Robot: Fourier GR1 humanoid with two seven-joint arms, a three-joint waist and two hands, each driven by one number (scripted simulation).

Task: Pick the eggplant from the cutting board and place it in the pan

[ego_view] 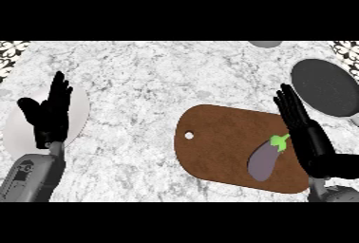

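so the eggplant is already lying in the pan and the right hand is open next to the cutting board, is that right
Not quite. The head view shows the eggplant lying on the brown cutting board, not in the pan, which sits apart at the counter's upper right. The rest holds: the right hand is open, fingers straight, at the board's right edge beside the eggplant.

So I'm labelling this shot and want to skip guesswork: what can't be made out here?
Head view only:
- Pan: its right side and handle are cut off by the picture's edge.
- Plate: its middle is hidden by the left robot hand.
- Cutting board: its right edge is covered by the right robot hand.
- Grey thing at top: cut off, unidentifiable.
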